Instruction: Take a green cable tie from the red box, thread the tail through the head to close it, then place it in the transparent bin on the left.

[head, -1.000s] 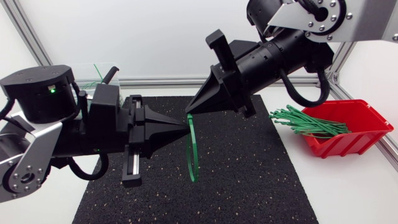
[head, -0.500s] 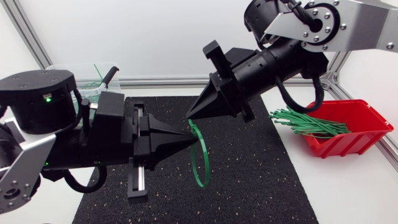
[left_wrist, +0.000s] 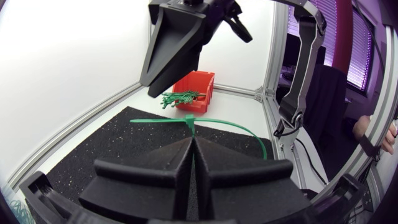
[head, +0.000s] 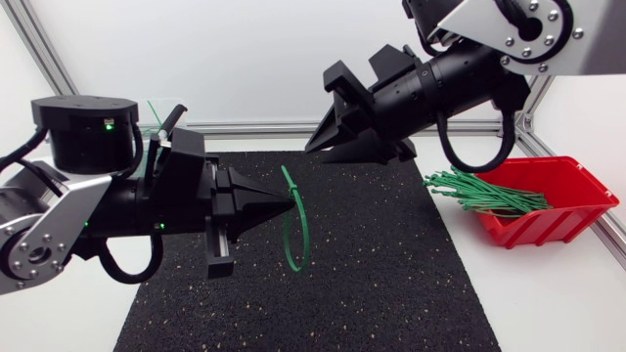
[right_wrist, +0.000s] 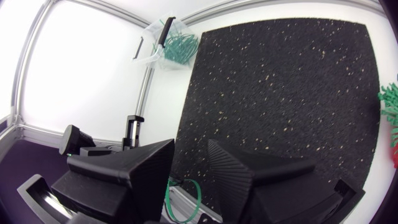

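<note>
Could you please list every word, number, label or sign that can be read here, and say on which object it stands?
None: no readable text shows in any view. The red plastic box, the thin green plastic cable tie, the transparent plastic bin and the black speckled mat bear no visible print.

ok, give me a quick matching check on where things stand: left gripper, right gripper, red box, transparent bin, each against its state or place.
1. left gripper
2. right gripper
3. red box
4. transparent bin

A. open, holding nothing
B. at back left, behind the left arm
C. shut on the looped cable tie
D. at far right, loose ties spilling out

Pairs: 1-C, 2-A, 3-D, 4-B
</note>
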`<action>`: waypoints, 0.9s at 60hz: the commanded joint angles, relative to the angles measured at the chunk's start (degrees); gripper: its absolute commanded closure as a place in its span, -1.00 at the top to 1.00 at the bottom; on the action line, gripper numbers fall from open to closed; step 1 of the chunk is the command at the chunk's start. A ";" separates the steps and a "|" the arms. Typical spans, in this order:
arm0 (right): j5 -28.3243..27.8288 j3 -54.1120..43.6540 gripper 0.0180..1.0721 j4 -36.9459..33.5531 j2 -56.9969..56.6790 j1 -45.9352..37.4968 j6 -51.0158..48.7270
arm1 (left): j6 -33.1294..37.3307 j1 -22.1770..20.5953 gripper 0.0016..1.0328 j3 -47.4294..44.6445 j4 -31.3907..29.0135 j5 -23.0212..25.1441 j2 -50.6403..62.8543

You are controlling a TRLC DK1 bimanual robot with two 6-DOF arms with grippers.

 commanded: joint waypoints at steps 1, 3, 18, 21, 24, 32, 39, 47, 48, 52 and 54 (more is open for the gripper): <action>4.98 -2.45 0.23 1.05 -0.05 0.50 -3.66 | 2.78 1.39 -0.94 2.49 -1.98 -0.26 1.58; 8.23 -3.07 0.23 2.11 -0.13 0.50 -4.54 | 3.93 1.48 -0.94 3.01 -3.12 -1.40 1.94; 23.08 -5.27 0.37 4.83 -2.77 -0.65 -10.78 | 10.34 4.29 -0.94 6.26 -11.03 -12.56 3.43; 25.63 -5.97 0.42 5.71 -3.83 -0.91 -12.09 | 11.84 5.53 -0.94 6.79 -11.47 -15.73 3.08; 28.53 -6.41 0.51 5.89 -4.44 -0.91 -13.59 | 12.63 6.58 -0.94 7.06 -11.38 -17.92 2.64; 39.25 -10.36 0.66 11.16 -6.81 -0.21 -17.46 | 13.95 9.83 -0.94 8.20 -10.41 -23.46 1.85; 44.35 -13.18 0.80 14.41 -8.31 -0.21 -20.00 | 14.39 15.72 -0.94 11.63 -9.89 -26.80 2.11; 48.31 -15.81 0.90 17.66 -9.89 -0.56 -21.76 | 15.00 21.78 -0.94 15.67 -6.55 -30.40 4.75; 48.74 -16.08 0.90 18.02 -10.07 -0.56 -21.94 | 15.00 22.58 -0.94 16.28 -6.37 -30.76 5.10; 51.21 -17.48 0.90 20.92 -11.03 -0.74 -23.70 | 14.30 25.74 -0.94 19.45 -5.49 -31.99 7.65; 52.26 -17.84 0.90 21.62 -11.38 -0.91 -24.14 | 13.68 27.50 -0.94 21.29 -4.88 -32.78 9.32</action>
